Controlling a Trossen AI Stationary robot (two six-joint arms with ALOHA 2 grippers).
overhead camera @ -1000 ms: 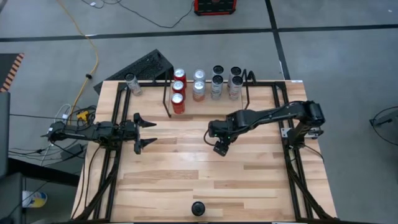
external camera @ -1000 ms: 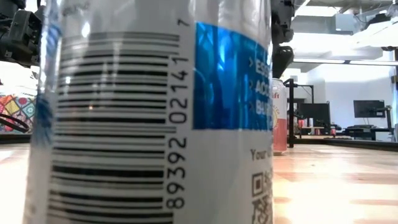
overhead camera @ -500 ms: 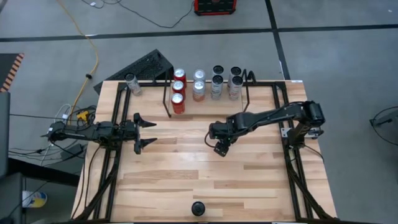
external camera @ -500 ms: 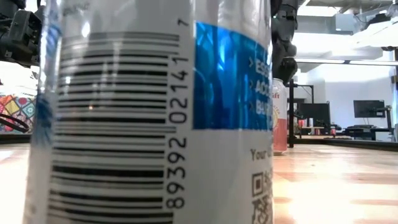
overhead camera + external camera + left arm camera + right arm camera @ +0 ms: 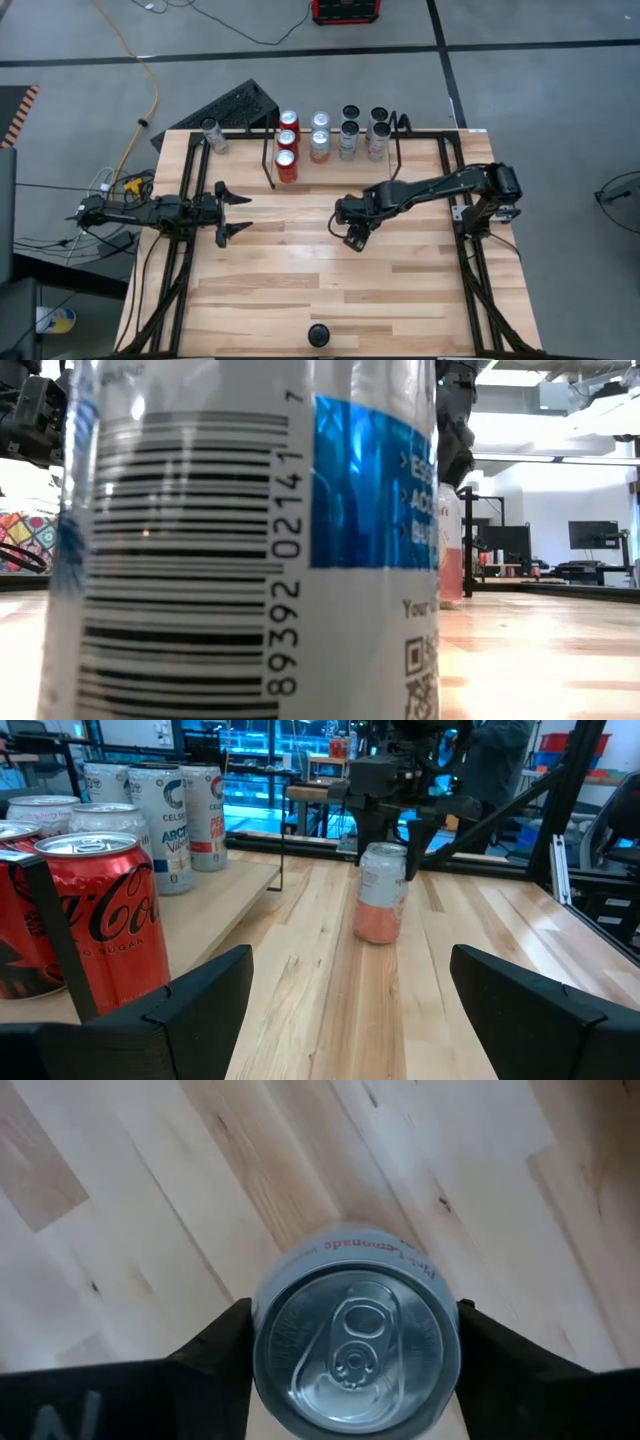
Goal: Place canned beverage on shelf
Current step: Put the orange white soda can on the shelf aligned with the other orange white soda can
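Right gripper [image 5: 352, 237] was down over the can [image 5: 355, 1345], just off table centre toward 3 o'clock. From the wrist camera, one finger [image 5: 215, 1345] was pressed to each side of the can near its top. That looked like a grasp taking hold, with the can upright on the wood, well apart from the shelf [image 5: 268, 160] at 12 o'clock.

Left gripper [image 5: 228, 212] waited at 9 o'clock, fingers spread wide and holding nothing.

On the shelf, the red cans [image 5: 287, 150] filled the row nearest 9 o'clock. The silver and dark rows beside them toward 3 o'clock each showed two cans, so their front ends looked free.

To do this step well, I'd judge the squeeze should be square across the widest part and firm enough that the can won't slip, but not enough to dent it. Then lift straight up, high enough to clear the rods and the standing cans. Carry it toward 12 o'clock and come down into a free front spot, not onto a neighbour. Keep it upright all the way, since a tilt at set-down could topple the row.
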